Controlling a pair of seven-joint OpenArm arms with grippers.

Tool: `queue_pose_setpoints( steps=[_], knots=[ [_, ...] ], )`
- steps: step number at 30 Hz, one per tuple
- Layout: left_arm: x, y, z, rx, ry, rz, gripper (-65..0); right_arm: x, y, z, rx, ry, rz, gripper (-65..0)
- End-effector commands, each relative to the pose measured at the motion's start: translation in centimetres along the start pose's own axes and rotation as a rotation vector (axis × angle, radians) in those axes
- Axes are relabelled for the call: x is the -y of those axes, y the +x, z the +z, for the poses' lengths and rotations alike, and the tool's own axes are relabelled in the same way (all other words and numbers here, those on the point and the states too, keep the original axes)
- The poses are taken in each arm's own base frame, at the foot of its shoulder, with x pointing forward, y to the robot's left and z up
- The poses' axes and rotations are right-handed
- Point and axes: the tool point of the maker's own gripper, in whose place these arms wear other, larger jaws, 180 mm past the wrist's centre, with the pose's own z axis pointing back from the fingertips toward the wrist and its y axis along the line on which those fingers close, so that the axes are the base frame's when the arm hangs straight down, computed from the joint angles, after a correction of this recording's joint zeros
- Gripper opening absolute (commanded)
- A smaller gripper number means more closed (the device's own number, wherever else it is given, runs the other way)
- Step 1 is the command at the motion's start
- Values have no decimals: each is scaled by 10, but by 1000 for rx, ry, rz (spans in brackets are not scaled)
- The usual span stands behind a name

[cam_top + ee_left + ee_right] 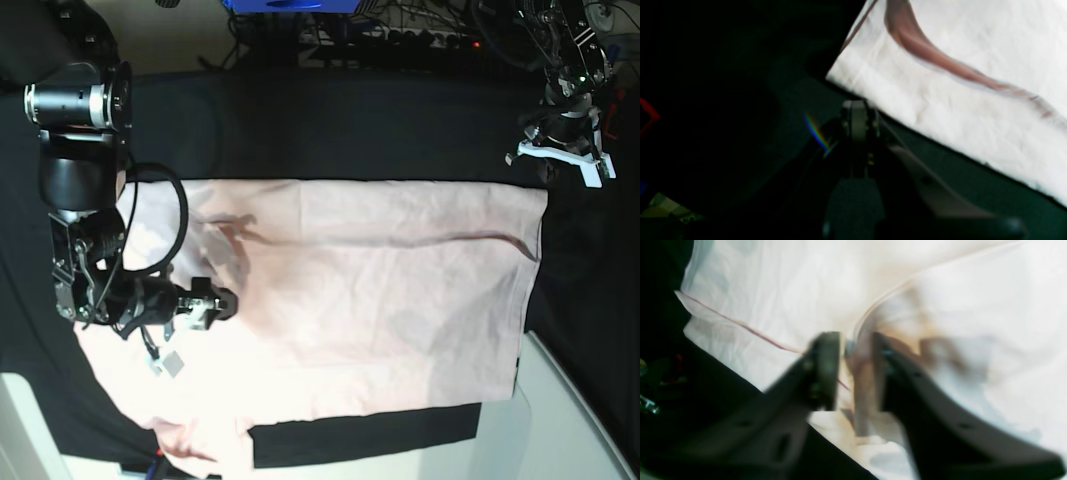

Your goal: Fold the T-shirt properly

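The pale pink T-shirt (380, 300) lies spread out, plain side up, on the black cloth, with a long crease running across it. My right gripper (225, 300) hovers low over the shirt's left part. In the right wrist view its jaws (855, 353) stand apart, open, with a raised ridge of the T-shirt (773, 290) between them and touching neither finger clearly. My left gripper (558, 158) sits off the shirt, just beyond its far right corner. In the left wrist view its fingers (858, 106) are pressed together with nothing in them, a short way from the T-shirt's corner (957, 66).
A black cloth (330, 130) covers the table around the shirt. Cables and electronics (400, 35) line the back edge. A white surface (570, 420) shows at the lower right. The right arm's cable (170, 190) loops over the shirt's left edge.
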Motion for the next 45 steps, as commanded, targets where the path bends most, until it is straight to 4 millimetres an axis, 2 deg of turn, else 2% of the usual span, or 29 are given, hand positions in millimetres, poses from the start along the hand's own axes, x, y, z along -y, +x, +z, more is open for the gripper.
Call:
queue_pose_setpoints(
  steps=[1,2,4,6,7,10,13,18,22,26,28,32,33,37,45],
  knots=[
    [0,14,1,43,-9,-12,-650,-9,31,8,73,23,35,-348],
    [1,15,0,44,-11,-12,-650,-11,35,9,81,26,37,-322],
    [2,14,0,41,-13,-13,-650,-13,42,13,101,31,57,-328],
    [4,14,0,41,-18,-14,-650,-20,59,25,163,38,131,-348],
    [4,14,0,41,-18,-14,-650,-18,67,34,186,24,162,-358],
    [3,14,0,39,-16,-12,-650,0,64,57,206,-38,204,-386],
    [2,13,1,33,-16,-21,-640,22,40,75,202,-89,170,-384],
    [-5,8,6,21,-4,-36,-504,83,-7,116,262,-194,-44,-383],
    [-9,4,11,15,3,-45,-501,131,-44,155,325,-280,-240,-389],
    [-7,4,10,16,0,-38,-501,157,-71,181,375,-340,-353,-369],
    [-6,4,10,18,-2,-36,-501,163,-85,182,372,-345,-398,-299],
    [-5,6,9,24,-4,-31,-501,176,-116,176,367,-328,-528,-67],
    [-5,6,8,21,-4,-30,-501,178,-123,174,368,-321,-559,-45],
    [-6,7,8,21,-4,-32,-501,176,-141,156,344,-261,-609,-42],
    [-6,5,8,18,-1,-31,-497,160,-141,124,309,-145,-606,-44]
  ],
)
